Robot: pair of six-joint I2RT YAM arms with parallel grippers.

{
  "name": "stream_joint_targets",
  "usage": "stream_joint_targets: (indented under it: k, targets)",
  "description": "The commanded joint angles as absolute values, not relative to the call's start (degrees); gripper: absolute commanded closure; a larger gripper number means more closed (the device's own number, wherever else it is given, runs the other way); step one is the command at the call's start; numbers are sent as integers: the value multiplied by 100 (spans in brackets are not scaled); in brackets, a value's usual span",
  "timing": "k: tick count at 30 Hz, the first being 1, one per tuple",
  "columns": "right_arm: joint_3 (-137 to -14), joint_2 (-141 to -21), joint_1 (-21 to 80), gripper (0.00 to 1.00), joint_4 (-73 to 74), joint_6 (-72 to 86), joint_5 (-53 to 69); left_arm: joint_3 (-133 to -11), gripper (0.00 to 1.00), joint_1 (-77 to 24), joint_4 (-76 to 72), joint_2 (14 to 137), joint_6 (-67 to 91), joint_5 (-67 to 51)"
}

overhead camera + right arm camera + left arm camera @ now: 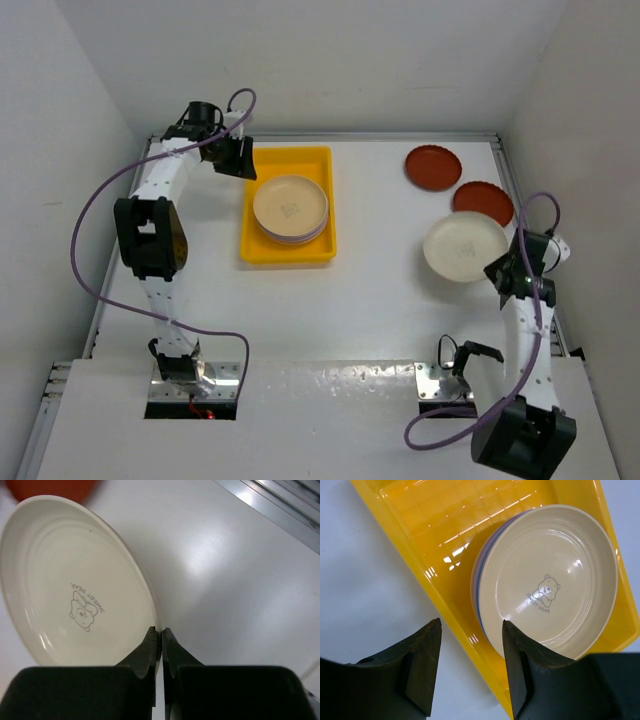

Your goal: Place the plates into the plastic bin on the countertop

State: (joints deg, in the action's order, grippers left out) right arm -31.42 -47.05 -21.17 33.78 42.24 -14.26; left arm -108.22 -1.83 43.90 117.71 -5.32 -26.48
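The yellow plastic bin (pixel 288 245) sits left of centre and holds a stack of plates topped by a tan-yellow plate (pixel 290 205). In the left wrist view the stack (pixel 550 580) shows lilac and blue rims under the top plate. My left gripper (pixel 240 160) is open and empty above the bin's left rim (pixel 445 597). My right gripper (pixel 503 272) is shut on the rim of a cream plate (pixel 463 246), which shows in the right wrist view (pixel 65 580). Two dark red-brown plates (pixel 432 166) (pixel 484 201) lie at the back right.
Pale metal edge rails (pixel 513 180) border the white countertop (pixel 380 220), with white walls close around. The arm bases (pixel 440 380) stand at the near edge. A rail (pixel 280 505) shows at the upper right of the right wrist view.
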Motion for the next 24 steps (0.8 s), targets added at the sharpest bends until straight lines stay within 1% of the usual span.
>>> stream_joint_targets:
  k: [1,2,3,4,5,6,7,8,10,11,12,13,14,15,16,17,19,21,24]
  targets:
    - [-4068,-4806,-1550,100,2796,4306,-730,-10934,46,-176,4447,11355,-624,-2769]
    - [-4496,-4938,-1208,100,2751,4385,-625,-10934,46,-124,4447,11355,-624,-2769]
    - [-4648,-5061,-1004,100,2716,4412,-624,-10881,46,-123,4447,11303,-624,-2716]
    - [-4780,-5506,-541,100,2524,4386,-641,-10881,46,-123,4447,11303,-624,-2716]
    - [-5251,-5685,-58,100,2470,4386,-763,-10881,46,-71,4447,11303,-624,-2716]
    - [-5421,-6043,234,100,2409,4342,-895,-10829,46,-70,4447,11303,-624,-2716]
    - [-5780,-6499,881,100,2225,4246,-931,-10828,46,-1,4447,11242,-624,-2664]
    - [-6183,-6965,1070,100,2154,4219,-949,-10767,46,0,4447,11189,-624,-2663]
    - [-6607,-7494,1588,100,1952,4036,-871,-10767,46,53,4447,11136,-624,-2602]
    - [-7392,-8350,1904,100,1942,3973,-853,-10697,46,131,4447,11084,-624,-2549]
    - [-7687,-8637,2029,100,1977,3868,-748,-10635,46,184,4447,11083,-624,-2549]
    - [-8317,-8962,2370,100,2108,3754,-695,-10635,46,280,4447,11031,-624,-2549]
    - [-8950,-9844,2477,100,2275,3692,-651,-10583,46,342,4447,10969,-624,-2549]
    - [-9269,-10113,2531,100,2398,3596,-598,-10521,46,395,4447,10969,-624,-2497]
    - [-9812,-10638,2714,100,2486,3560,-606,-10521,46,491,4447,10917,-624,-2496]
    - [-10287,-10887,2768,100,2748,3499,-572,-10468,46,544,4447,10916,-624,-2496]
    - [-10772,-11633,2873,100,2908,3472,-536,-10389,46,615,4447,10863,-686,-2374]
    - [-11108,-12099,2918,100,2909,3384,-510,-10389,46,755,4500,10863,-686,-2373]
    - [-11188,-12435,2962,100,2769,3331,-431,-10336,46,809,4500,10863,-686,-2373]
